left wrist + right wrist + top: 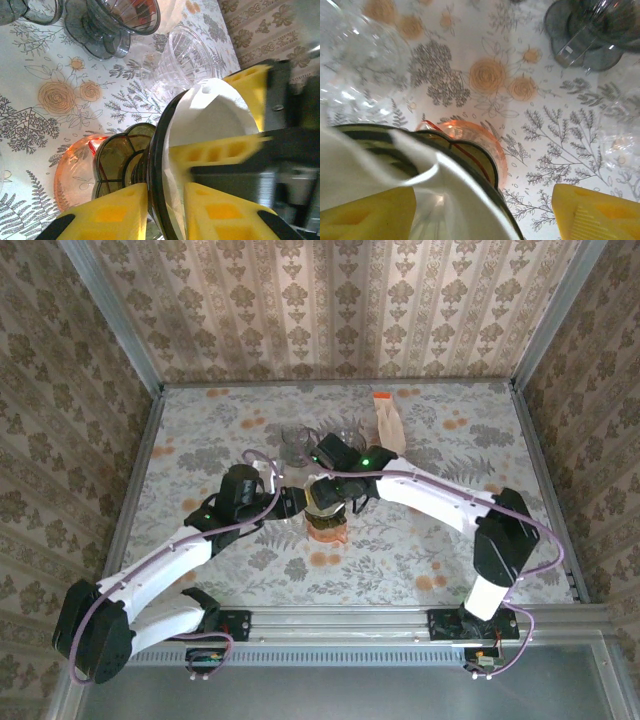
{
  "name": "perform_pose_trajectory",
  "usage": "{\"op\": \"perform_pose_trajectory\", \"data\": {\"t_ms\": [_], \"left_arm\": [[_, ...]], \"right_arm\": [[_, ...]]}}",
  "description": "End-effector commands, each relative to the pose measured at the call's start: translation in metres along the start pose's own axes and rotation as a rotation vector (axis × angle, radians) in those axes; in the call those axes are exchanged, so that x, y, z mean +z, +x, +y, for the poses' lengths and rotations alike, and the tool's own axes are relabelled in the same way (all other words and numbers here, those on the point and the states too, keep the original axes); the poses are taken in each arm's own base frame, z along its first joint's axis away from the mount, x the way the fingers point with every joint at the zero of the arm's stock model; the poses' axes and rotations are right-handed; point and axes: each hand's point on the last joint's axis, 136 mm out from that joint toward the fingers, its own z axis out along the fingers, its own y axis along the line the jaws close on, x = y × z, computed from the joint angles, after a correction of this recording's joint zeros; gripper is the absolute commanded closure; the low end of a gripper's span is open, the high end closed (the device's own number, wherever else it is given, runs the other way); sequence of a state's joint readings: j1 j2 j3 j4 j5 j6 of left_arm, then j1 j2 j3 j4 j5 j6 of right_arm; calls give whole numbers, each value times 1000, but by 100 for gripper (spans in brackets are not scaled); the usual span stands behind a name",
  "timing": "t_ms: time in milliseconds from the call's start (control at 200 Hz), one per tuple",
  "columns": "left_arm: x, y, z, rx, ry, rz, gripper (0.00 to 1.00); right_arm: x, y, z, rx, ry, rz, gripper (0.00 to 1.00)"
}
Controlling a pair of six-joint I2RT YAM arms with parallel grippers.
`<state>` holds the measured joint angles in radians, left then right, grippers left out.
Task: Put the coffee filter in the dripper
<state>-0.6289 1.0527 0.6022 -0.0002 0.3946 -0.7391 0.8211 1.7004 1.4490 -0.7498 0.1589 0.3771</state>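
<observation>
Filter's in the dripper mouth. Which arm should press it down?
Right. The right fingers sit at the filter over the dripper, so they can probably push it in. The left fingers are clamped on the dripper's rim, steadying it.

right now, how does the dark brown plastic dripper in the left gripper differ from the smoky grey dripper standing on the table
The dark brown see-through dripper is clamped at its rim by the left gripper; the smoky grey see-through dripper stands free on the table. The brown one holds a white paper filter; no white paper shows in the grey one. Both are tinted cones on wide bases.
</observation>
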Motion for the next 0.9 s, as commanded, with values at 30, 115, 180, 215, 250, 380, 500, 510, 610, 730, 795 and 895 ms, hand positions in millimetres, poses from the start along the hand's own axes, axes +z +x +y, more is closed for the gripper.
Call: {"op": "perform_pose_trajectory", "data": {"t_ms": [30, 115, 180, 215, 250, 380, 500, 510, 610, 730, 795, 895], "left_arm": [[1, 5, 0, 16, -14, 25, 73], [2, 5, 0, 14, -12, 24, 73], [2, 4, 0, 13, -10, 23, 73], [3, 4, 0, 10, -9, 23, 73], [3, 4, 0, 9, -8, 23, 73], [4, 4, 0, 7, -6, 22, 73], [4, 4, 0, 6, -8, 25, 73], [4, 5, 0, 5, -8, 26, 73], [3, 4, 0, 4, -7, 23, 73], [4, 4, 0, 6, -7, 24, 73], [4, 3, 0, 4, -9, 22, 73], [4, 3, -1, 4, -7, 21, 73]], "right_arm": [[-42, -15, -19, 31, 27, -103, 26], [-46, -6, -25, 37, 36, -90, 26], [-46, 2, -29, 38, 42, -74, 26], [-45, 7, -30, 40, 45, -67, 26], [-43, 12, -31, 40, 49, -56, 27], [-37, 20, -35, 49, 57, -39, 31], [-31, 22, -34, 52, 56, -32, 37], [-31, 23, -34, 51, 57, -30, 37], [-29, 18, -31, 38, 46, -38, 37], [-35, 2, -19, 24, -16, -94, 28], [-36, -5, -16, 21, -24, -109, 27], [-32, -13, -14, 14, -13, -102, 27]]}}
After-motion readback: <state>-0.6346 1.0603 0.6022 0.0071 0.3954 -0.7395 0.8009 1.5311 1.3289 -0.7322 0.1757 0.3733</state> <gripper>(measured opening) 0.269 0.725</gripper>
